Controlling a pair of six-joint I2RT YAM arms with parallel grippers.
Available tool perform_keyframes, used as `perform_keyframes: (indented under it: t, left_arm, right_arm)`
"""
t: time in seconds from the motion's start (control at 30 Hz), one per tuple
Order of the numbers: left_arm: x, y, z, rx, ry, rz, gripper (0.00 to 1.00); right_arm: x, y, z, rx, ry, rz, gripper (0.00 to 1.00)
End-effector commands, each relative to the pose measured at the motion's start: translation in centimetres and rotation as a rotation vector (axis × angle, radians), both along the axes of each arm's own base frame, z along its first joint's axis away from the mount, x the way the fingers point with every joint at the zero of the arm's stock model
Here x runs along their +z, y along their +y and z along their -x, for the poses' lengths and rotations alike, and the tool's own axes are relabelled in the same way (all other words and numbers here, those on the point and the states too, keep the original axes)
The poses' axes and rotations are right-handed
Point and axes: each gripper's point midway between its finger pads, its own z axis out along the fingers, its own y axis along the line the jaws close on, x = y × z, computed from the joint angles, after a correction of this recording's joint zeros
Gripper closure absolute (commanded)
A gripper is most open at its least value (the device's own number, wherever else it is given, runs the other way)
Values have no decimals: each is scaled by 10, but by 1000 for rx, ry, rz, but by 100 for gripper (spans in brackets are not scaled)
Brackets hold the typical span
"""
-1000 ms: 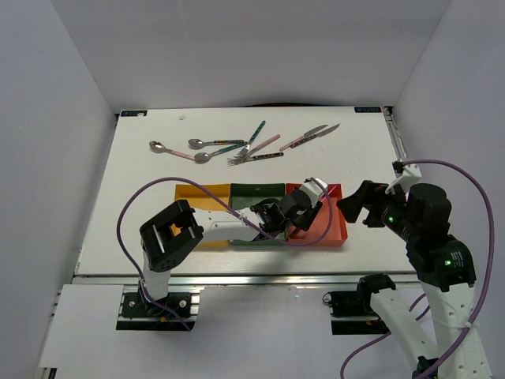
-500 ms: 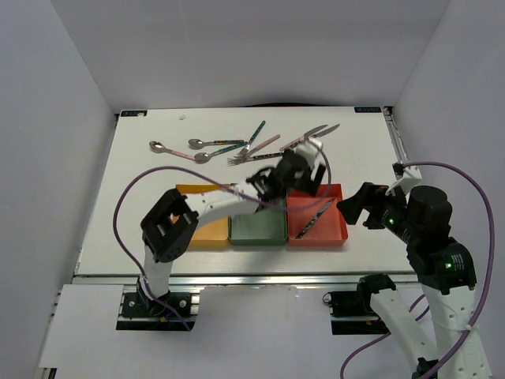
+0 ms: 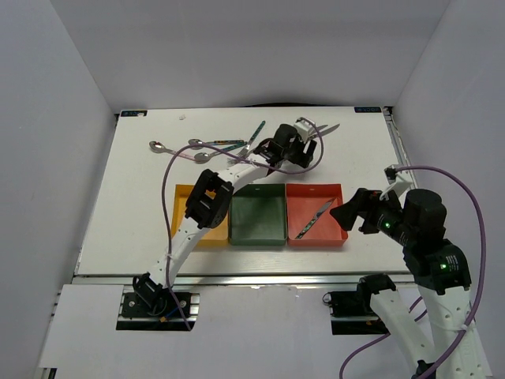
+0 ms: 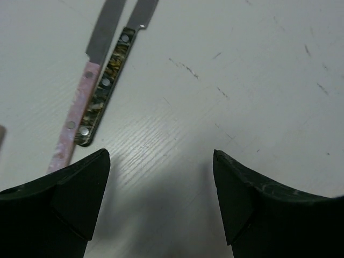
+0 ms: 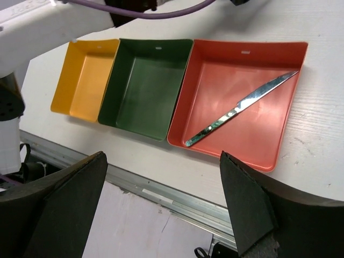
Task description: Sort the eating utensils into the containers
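- Far left of the counter (image 3: 134,197), near the back edge: spoons (image 3: 203,143) lying loose, unmoved since a second ago.
- Near edge, left end of the row: yellow tray (image 5: 88,80), side wall touching the green tray (image 5: 145,91). Crossed from above now by the left arm (image 3: 197,213), stretched far out rather than folded low over the trays as before.
- Just right of the spoons: forks (image 3: 256,136), lying crossed, partly hidden behind the arm.
- Left gripper (image 4: 160,158): spread wide and holding nothing, hovering over bare counter at the far side. A second ago half closed and low over the red tray.
- Ahead of that gripper and off to one side in the wrist view: pink-handled knife (image 4: 75,115) and dark-handled knife (image 4: 107,80), side by side on the counter, in the same place as before.
- Right end of the row: red tray (image 5: 269,134), touching the green one. Inside, a third knife (image 5: 242,107) lying flat on the diagonal, uncovered now, hidden under the gripper a second ago.
- Far right: right gripper (image 5: 162,158), jaws wide apart and empty, hanging just right of the red tray. As open as before, shifted only slightly toward the near edge.
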Motion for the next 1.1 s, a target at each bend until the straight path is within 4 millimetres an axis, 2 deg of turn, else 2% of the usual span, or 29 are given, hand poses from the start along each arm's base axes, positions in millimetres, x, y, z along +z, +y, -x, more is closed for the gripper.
perform_keyframes:
  t: [0.0, 0.03, 0.13, 0.27, 0.5, 0.73, 0.97, 1.03, 1.07]
  left_arm:
    - [64, -12, -17, -46, -85, 152, 13]
    - [57, -9, -27, -38, -86, 175, 13]
    - [53, -6, -36, -37, -74, 217, 13]
    - [34, -1, -39, -28, -51, 212, 13]
    - [15, 11, -53, 0, -36, 212, 13]
    - [12, 2, -48, -53, -21, 257, 18]
    - [-8, 13, -58, 16, -30, 197, 26]
    - [-11, 17, -57, 20, -27, 177, 27]
    - [-6, 19, -57, 14, -41, 165, 27]
  right_arm:
    - [0, 9, 1, 45, -8, -34, 11]
    - [-2, 9, 1, 45, -3, -33, 11]
    - [-9, 7, -1, 35, 11, -23, 11]
    - [-16, 7, -4, 31, 24, -17, 11]
    - [-24, 6, -6, 19, 46, -17, 11]
    - [-33, 7, -10, 14, 70, -14, 11]
    - [-38, 7, -10, 14, 81, -16, 11]
    - [-39, 8, -10, 16, 83, -17, 11]
    - [-42, 8, -10, 20, 91, -17, 11]
